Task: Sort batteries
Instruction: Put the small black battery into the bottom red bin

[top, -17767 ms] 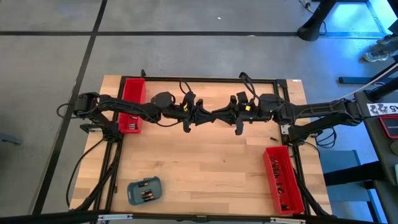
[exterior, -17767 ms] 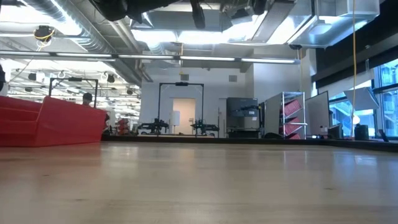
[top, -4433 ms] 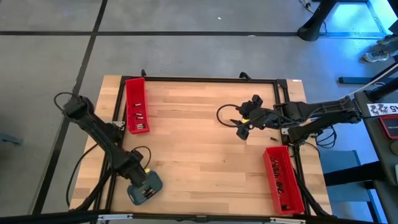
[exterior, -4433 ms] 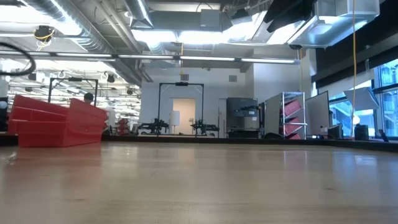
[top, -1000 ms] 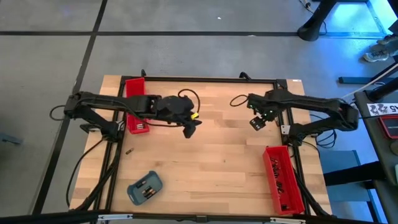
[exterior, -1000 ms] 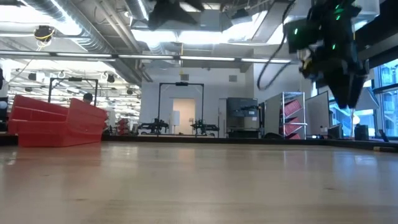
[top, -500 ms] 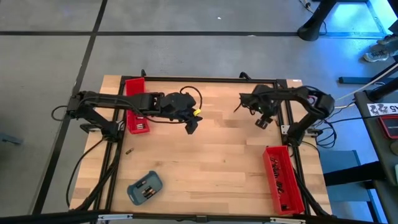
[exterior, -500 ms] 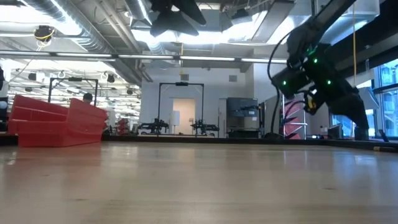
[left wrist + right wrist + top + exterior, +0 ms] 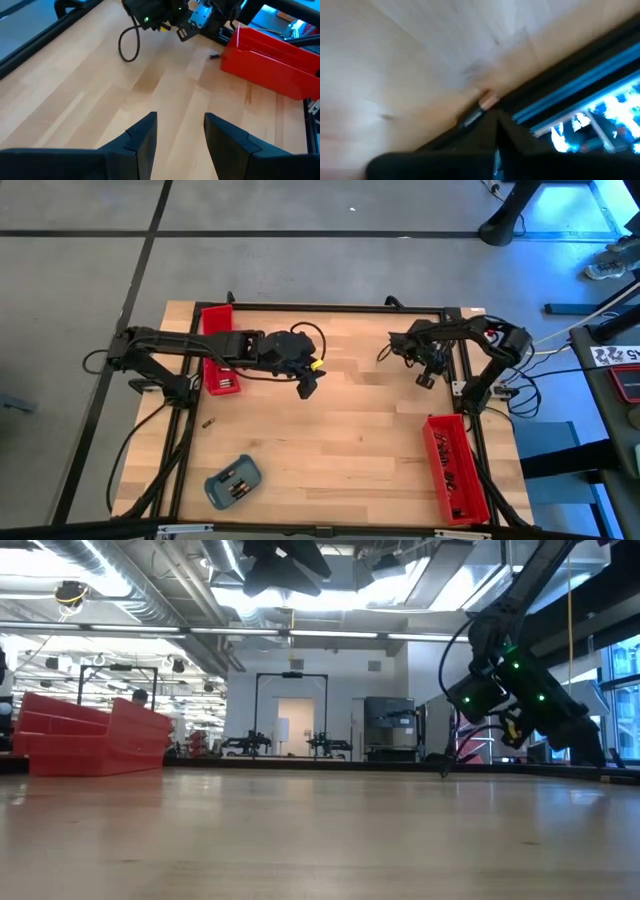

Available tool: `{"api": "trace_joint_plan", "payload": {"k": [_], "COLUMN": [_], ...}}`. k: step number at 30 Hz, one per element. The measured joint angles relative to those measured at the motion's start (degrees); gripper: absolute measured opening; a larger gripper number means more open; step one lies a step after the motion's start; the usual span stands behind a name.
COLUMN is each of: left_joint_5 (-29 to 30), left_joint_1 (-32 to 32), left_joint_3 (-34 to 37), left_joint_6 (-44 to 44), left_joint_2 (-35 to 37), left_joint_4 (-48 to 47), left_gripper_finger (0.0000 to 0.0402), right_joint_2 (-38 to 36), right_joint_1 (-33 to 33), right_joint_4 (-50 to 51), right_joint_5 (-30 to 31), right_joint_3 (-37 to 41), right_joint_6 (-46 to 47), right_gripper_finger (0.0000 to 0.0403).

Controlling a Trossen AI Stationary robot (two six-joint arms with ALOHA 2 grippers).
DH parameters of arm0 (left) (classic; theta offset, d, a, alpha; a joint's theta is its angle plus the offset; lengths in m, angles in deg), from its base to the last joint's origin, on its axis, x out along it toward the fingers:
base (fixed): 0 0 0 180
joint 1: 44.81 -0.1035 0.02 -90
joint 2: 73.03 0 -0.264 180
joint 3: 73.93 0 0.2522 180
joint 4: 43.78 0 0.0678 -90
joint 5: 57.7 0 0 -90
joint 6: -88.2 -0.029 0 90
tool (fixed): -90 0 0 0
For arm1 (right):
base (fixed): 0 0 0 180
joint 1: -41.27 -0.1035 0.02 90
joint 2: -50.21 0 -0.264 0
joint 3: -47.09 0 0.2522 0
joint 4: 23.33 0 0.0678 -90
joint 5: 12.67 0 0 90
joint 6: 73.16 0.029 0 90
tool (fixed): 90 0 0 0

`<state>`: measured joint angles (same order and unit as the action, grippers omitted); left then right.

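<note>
Left tool (image 9: 307, 388) up over the middle of the surface (image 9: 340, 450), fingers partly wide, nothing between them. Right tool (image 9: 425, 380) down low near the back right edge of the surface, close to the black frame, fingers pressed tight together. Right at its tips, one small battery (image 9: 475, 116) with a coppery end, lying on the wood; held or only touched, cannot tell. Three containers on the surface. At the back left, a long red tray (image 9: 205, 340) with a few batteries (image 9: 223, 381) bunched at its near end. At the front right, a second red tray (image 9: 433, 452) with dark cells (image 9: 455, 476) scattered along its floor. At the front left, a small blue-grey tray (image 9: 215, 480) with some more cells (image 9: 238, 492) lying side by side. Between the two left containers, a lone loose battery (image 9: 208, 424) on bare wood, well away from both tools.
</note>
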<state>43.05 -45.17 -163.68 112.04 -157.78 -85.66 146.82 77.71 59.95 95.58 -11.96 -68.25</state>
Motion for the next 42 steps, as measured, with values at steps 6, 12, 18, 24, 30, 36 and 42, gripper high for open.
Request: {"api": "trace_joint_plan", "payload": {"k": [6,12,18,24,30,36,42], "left_joint_5": [0.0,0.0,0.0,0.0,0.0,0.0,0.0], "left_joint_1": [0.0,-0.1,-0.1,-0.1,-0.1,-0.1,-0.1], "left_joint_3": [0.0,0.0,-0.1,-0.1,-0.1,-0.1,-0.1], "left_joint_6": [-0.3,0.0,0.9,1.3,1.3,1.3,1.3], "left_joint_2": [0.0,0.0,0.0,0.0,0.0,0.0,0.0], "left_joint_4": [0.0,0.0,0.0,0.1,0.1,0.1,0.1], "left_gripper_finger": [0.0153,0.0153,0.0153,0.0153,0.0153,0.0153,0.0153], "right_joint_2": [3.5,8.3,9.0,6.5,2.3,2.0,2.0], "right_joint_1": [0.0,0.0,-0.7,-2.1,-1.9,-2.0,-2.2], "right_joint_4": [-1.7,-2.4,-2.8,-0.7,1.3,5.0,4.7], "right_joint_5": [2.1,4.1,1.1,0.3,0.6,-3.2,-3.7], "right_joint_3": [0.8,1.0,1.0,-0.3,-4.2,-6.0,-5.6], "right_joint_6": [-0.8,-2.5,-3.9,-5.2,-7.6,-17.8,-20.1], "right_gripper_finger": [0.0004,0.0003,0.0002,0.0004,0.0006,0.0074,0.0227]}}
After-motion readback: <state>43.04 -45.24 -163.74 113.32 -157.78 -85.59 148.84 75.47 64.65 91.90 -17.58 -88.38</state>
